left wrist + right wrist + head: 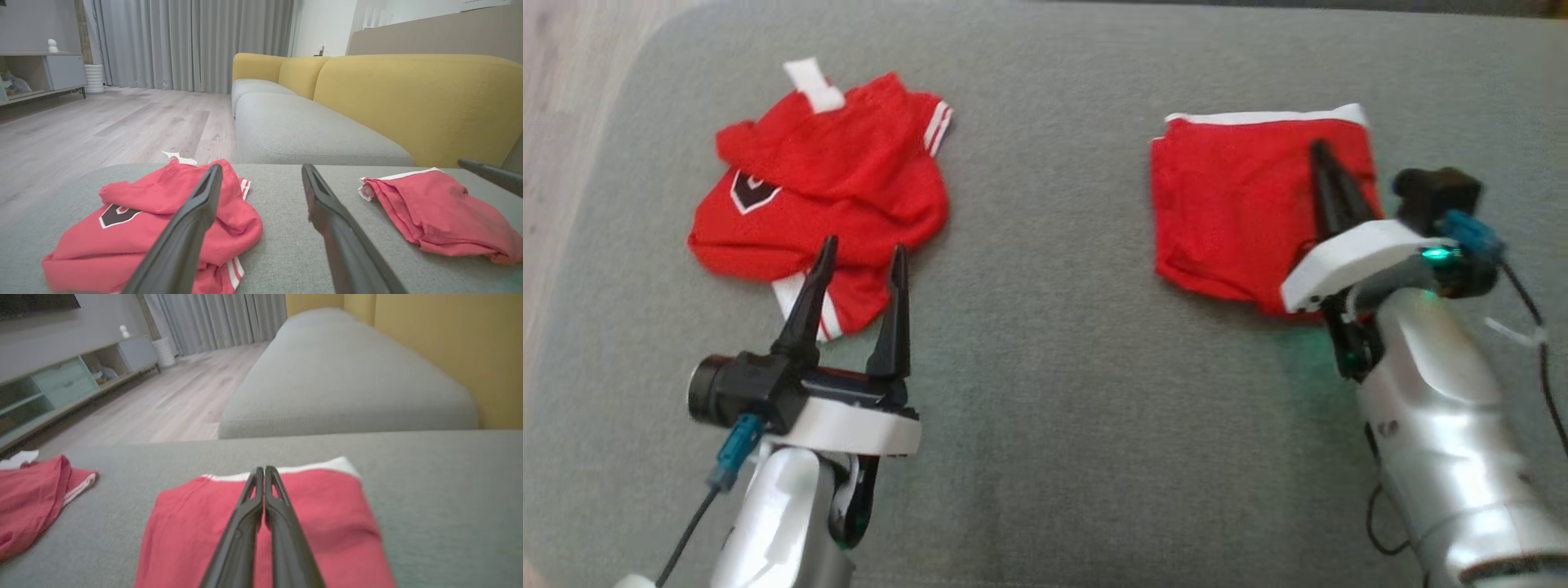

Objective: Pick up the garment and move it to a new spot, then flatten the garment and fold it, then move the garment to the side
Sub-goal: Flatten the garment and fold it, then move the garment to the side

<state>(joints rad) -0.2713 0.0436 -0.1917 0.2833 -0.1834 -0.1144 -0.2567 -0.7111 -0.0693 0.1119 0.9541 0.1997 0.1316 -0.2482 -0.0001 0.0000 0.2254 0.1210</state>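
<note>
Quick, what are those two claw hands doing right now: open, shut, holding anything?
Left gripper: open, empty, near the crumpled red garment.
Right gripper: shut, holding nothing, over the folded red garment.

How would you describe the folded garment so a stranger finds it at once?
On the grey cushion near the yellow sofa lie two red garments. The folded garment is on the robot's right. It is a rectangle with one white edge; the crumpled garment has a dark badge and stripes.
</note>
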